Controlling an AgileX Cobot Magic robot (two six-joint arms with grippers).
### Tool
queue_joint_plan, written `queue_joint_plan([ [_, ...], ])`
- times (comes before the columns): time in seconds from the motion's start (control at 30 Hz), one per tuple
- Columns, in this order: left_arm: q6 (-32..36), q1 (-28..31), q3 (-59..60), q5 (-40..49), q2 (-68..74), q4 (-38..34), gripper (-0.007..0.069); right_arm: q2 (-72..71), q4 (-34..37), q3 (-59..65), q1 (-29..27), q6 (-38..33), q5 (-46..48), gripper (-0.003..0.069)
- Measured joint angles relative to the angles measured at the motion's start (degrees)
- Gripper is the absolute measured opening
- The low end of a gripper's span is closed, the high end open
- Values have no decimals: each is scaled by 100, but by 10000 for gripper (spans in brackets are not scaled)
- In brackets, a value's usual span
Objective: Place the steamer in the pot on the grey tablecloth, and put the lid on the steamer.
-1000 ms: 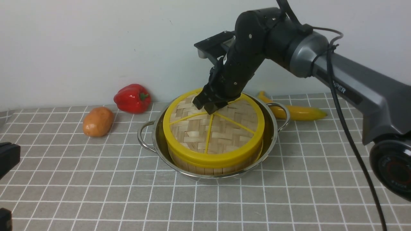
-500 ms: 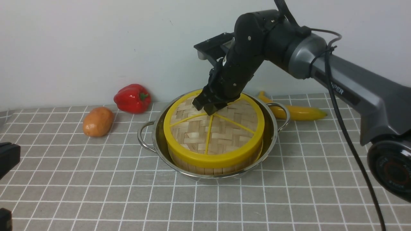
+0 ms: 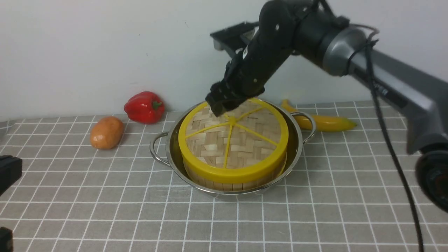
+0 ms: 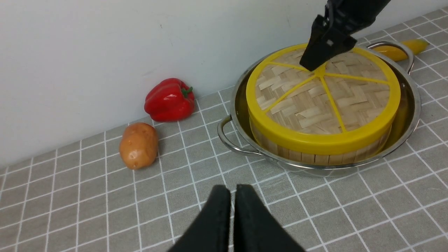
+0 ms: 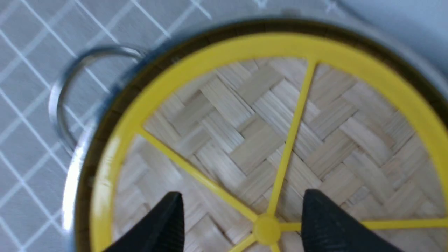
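"Where was the steamer [image 3: 232, 186]?"

"Inside the pot [image 3: 175, 152], with its slatted side showing beneath the lid [image 3: 210, 150]. The pot sat on the grey tablecloth [image 3: 122, 196], one handle out to the left and the other to the right."

"And the lid was on properly?"

"It covered the top of the steamer, woven face up. The yellow spokes met at the knob [image 5: 267, 229] in the middle, and the yellow rim ran round the edge. I saw no tilt to speak of."

"What about the right fingers [image 5: 162, 224]?"

"They stood wide apart and held nothing. The right wrist view had the knob showing between them. From the front they were above the lid, near its middle, and the right arm [image 3: 269, 52] looked a bit blurred."

"And the left fingers [image 4: 218, 213]?"

"Narrow, drawn in close together with nothing in their grip. In the left wrist view they were over the cloth, apart from the pot. The front view caught only dark pieces of the left arm [image 3: 9, 171] at its left edge."

"Anything else lying about?"

"A red pepper [image 3: 144, 107] was at the back, left of the pot, and a brown potato [image 3: 107, 133] lay farther left and a little nearer the camera. A banana [image 3: 327, 123] lay behind the pot's right handle, partly hidden by it. A pale wall [image 3: 87, 52] stood behind everything."
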Motion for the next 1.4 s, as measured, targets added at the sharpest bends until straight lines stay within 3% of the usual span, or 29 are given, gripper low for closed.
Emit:
queue_joint_plan([
  [0.4,0,0,0,-606,0,0,31,-3376,-56,369,-410,0,11,463],
  [0.53,-16,0,0,-754,0,0,33,-4875,-262,1350,-703,0,-9,413],
  [0.7,-17,0,0,-749,0,0,44,-6455,-425,3756,-847,-20,-33,288],
  [0.8,-17,0,0,-749,0,0,54,-7085,-489,5125,-847,-53,-540,218],
  [0.83,-17,0,0,-749,0,0,57,-7523,-533,6164,-847,-103,-1238,169],
  [0.87,-17,0,0,-749,0,0,57,-7615,-533,6281,-847,-104,-1320,159],
  [0.93,-17,0,0,-749,0,0,64,-8136,-553,7770,-847,-129,-2560,100],
  [1.1,-17,0,0,-749,0,0,74,-8705,-553,9367,-847,-129,-4087,-2],
  [1.4,-17,0,0,-749,0,0,86,-8857,-443,9600,-847,-129,-4584,-15],
])
